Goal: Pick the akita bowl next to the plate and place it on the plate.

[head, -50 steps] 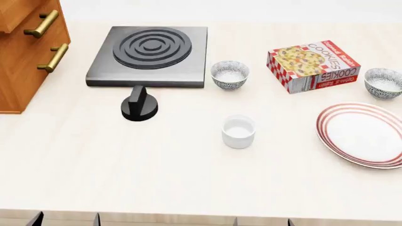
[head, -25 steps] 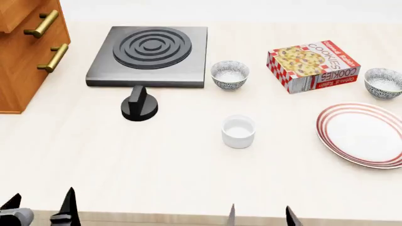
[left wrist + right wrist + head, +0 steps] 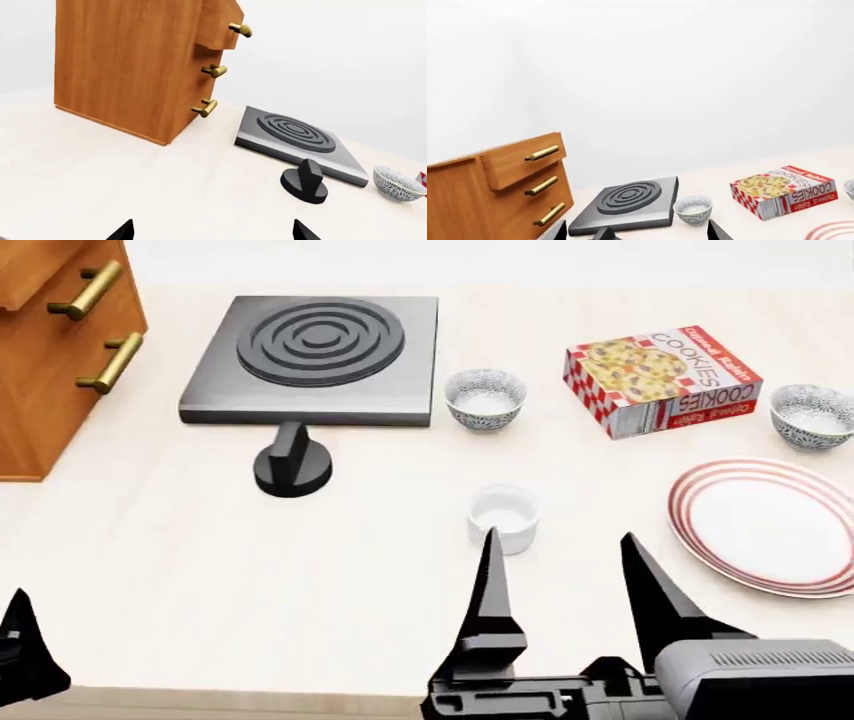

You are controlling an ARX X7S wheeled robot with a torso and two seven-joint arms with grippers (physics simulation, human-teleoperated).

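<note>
The plate (image 3: pixel 763 528), white with red rings, lies at the right of the table. Just behind it, at the far right, stands the akita bowl (image 3: pixel 810 416). An identical bowl (image 3: pixel 485 398) stands beside the stove. My right gripper (image 3: pixel 571 575) is open and empty above the table's front, with the white cup (image 3: pixel 503 515) just beyond its left finger. In the right wrist view the right gripper (image 3: pixel 637 232) faces the stove-side bowl (image 3: pixel 692 209); the plate's rim (image 3: pixel 834 230) shows at the corner. My left gripper (image 3: pixel 212 232) is open over bare table at the front left.
A cookie box (image 3: pixel 661 380) stands between the two bowls. A grey stove plate (image 3: pixel 314 355) with a black knob (image 3: pixel 294 462) in front of it is at the back left. A wooden drawer cabinet (image 3: pixel 54 350) fills the left edge.
Both arms have come up into the head view. The right gripper's fingers now reach over the table's front toward the cup. The left gripper has shifted left, to the corner.
</note>
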